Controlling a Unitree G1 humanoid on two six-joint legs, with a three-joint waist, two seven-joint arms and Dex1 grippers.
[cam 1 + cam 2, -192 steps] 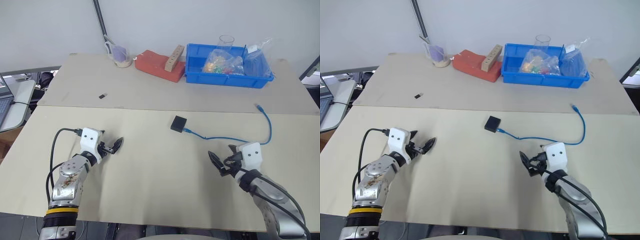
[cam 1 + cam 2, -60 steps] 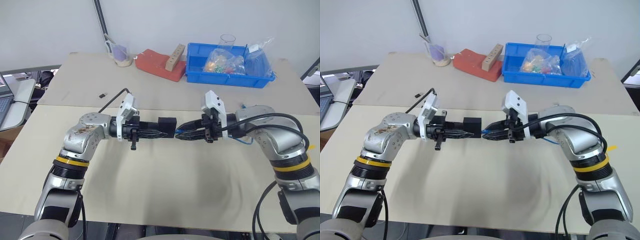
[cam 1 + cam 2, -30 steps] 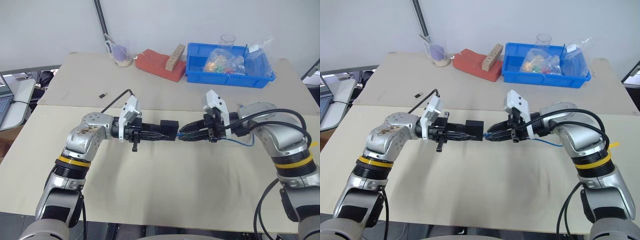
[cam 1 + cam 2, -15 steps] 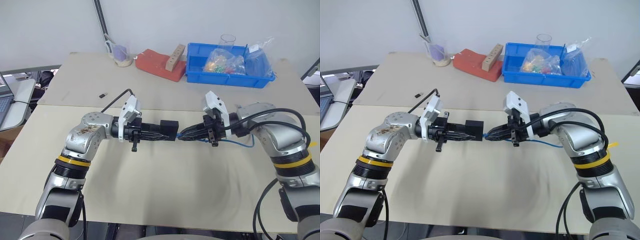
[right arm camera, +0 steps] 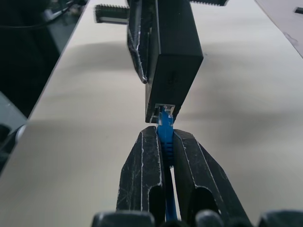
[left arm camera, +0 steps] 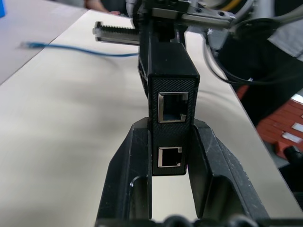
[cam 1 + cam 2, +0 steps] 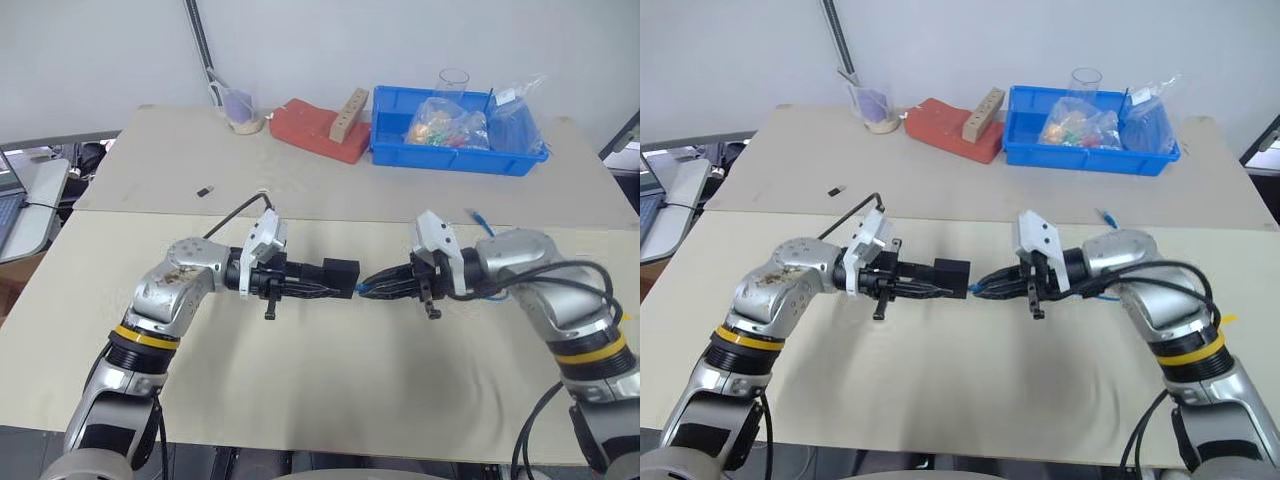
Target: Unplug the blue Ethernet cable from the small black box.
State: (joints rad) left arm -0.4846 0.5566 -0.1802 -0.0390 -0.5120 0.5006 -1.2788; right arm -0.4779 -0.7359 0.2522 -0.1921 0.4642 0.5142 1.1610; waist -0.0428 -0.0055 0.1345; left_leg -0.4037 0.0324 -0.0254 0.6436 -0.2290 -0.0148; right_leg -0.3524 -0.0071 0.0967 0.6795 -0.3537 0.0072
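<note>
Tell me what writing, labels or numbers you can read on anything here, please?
None can be read.
Black box: two open ports, no lettering.
Blue cable: no print.
Bags in the blue bin: any print too small to read.
Red block and cup: no legible marks.

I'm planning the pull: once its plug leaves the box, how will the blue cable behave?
The blue Ethernet cable trails in loose curves, so it probably flops. It looks thin and likely light. The right gripper pinches it by the plug, probably enough.
</note>
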